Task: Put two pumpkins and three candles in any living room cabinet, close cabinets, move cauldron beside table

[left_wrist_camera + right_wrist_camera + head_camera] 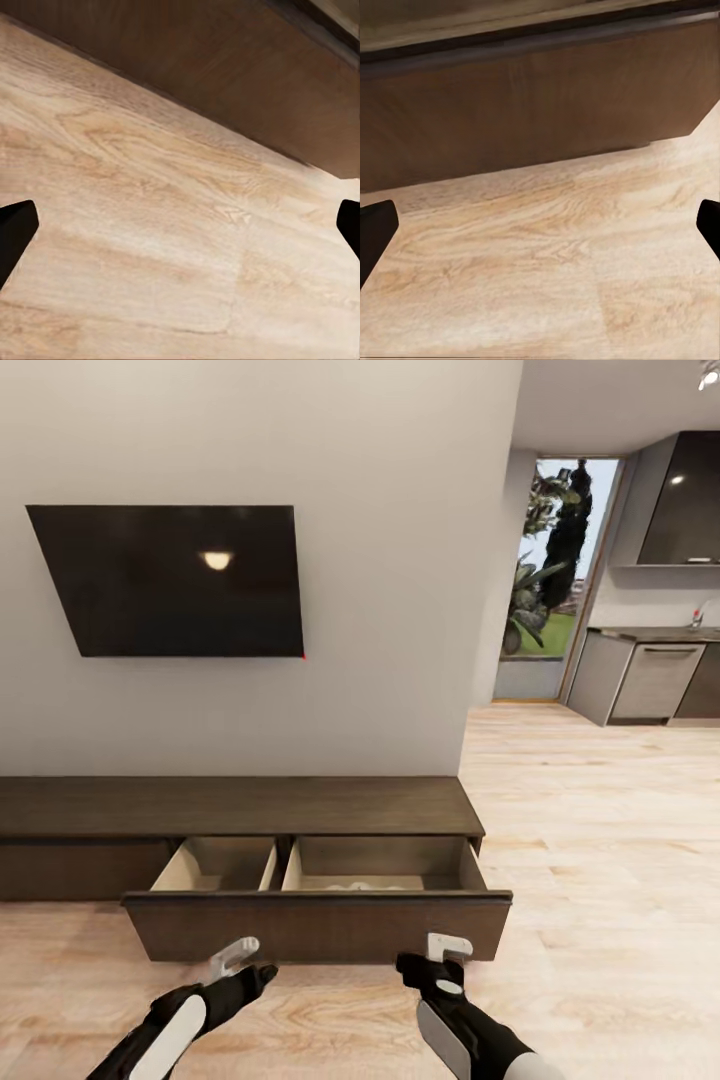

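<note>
The long dark-brown cabinet (240,806) stands against the wall with its wide drawer (318,926) pulled out. The drawer holds two light-lined compartments; pale rounded shapes (355,883) lie in the right one, too small to identify. My left gripper (240,965) hangs open just in front of the drawer's front panel (225,67), low over the floor. My right gripper (445,960) is open too, facing the same panel (532,112) near its right end. Both hold nothing. The pumpkins, cauldron and table are out of view.
A dark TV screen (170,580) hangs on the wall above the cabinet. Light wood floor (590,840) runs right toward a kitchen with grey units (650,680) and a tall window (560,560). The wall's corner (490,660) ends beside the cabinet's right end.
</note>
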